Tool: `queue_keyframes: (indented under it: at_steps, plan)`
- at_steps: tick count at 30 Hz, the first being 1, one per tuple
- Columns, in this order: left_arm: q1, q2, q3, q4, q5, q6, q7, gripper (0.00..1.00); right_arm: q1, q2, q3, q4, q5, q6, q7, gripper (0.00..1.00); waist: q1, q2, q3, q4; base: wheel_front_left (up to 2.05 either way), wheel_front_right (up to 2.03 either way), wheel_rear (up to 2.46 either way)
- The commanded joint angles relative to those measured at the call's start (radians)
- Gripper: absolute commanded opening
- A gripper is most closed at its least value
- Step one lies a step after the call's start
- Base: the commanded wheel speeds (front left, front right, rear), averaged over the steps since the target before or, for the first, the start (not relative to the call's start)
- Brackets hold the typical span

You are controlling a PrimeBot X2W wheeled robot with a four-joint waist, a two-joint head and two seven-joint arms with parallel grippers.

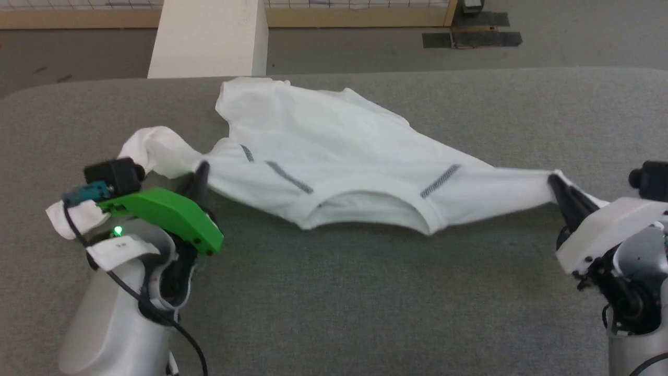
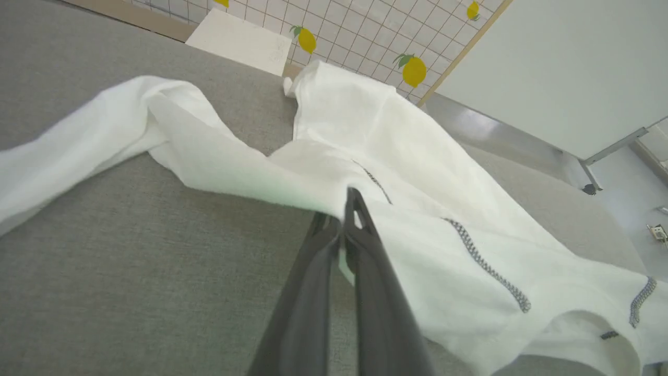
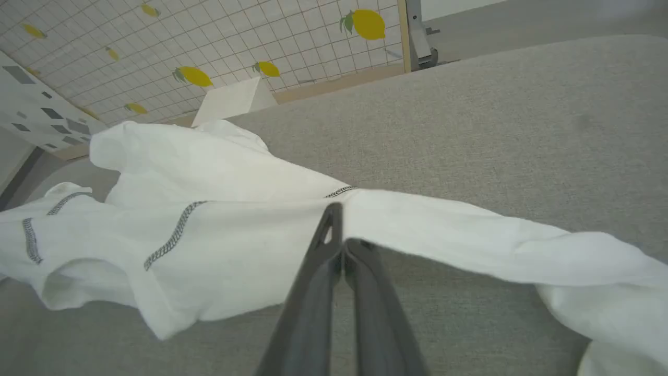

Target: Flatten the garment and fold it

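Note:
The garment (image 1: 334,151), a white T-shirt with grey-and-white stitching, is held up stretched between my grippers over the grey table (image 1: 334,292), its neckline toward me. My left gripper (image 1: 201,172) is shut on the garment's edge by the left sleeve; in the left wrist view the left gripper (image 2: 342,219) pinches the cloth (image 2: 417,219) between its dark fingers. My right gripper (image 1: 557,184) is shut on the garment at the right shoulder, pulling it taut. In the right wrist view the right gripper (image 3: 336,230) clamps the fabric (image 3: 219,209), and the sleeve trails off to the lower right.
A white box (image 1: 209,39) stands on the floor just beyond the table's far edge, left of centre. Dark tape patches (image 1: 469,36) mark the floor at the back right. A tiled wall with lemon prints (image 2: 412,70) lies behind.

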Motion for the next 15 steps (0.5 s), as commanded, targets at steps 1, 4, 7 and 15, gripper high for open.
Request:
queue_keyframes:
  at_steps: [1,4,7,15]
  plan:
    - [-0.035,0.017,0.014,-0.037,0.005,-0.006,-0.013,0.0,-0.038,0.0,-0.004,-0.036,0.043,-0.001,-0.003,0.0,0.0,0.0,-0.041,0.018,0.0,0.0,0.0]
    - [-0.101,0.029,0.031,-0.127,-0.004,-0.016,-0.01,0.0,-0.104,0.0,-0.031,-0.115,0.127,-0.001,0.023,0.0,0.0,0.0,-0.074,0.026,0.0,0.0,0.0]
    - [-0.173,0.06,0.036,-0.184,0.008,-0.023,0.01,0.0,-0.179,-0.003,-0.055,-0.172,0.175,-0.001,0.067,0.0,0.0,0.0,-0.106,0.03,0.0,0.0,0.0]
    - [-0.404,0.123,0.033,-0.245,0.036,-0.048,0.076,0.0,-0.403,-0.031,-0.081,-0.234,0.228,-0.001,0.185,0.0,0.0,0.0,-0.163,0.041,0.0,0.0,0.0]
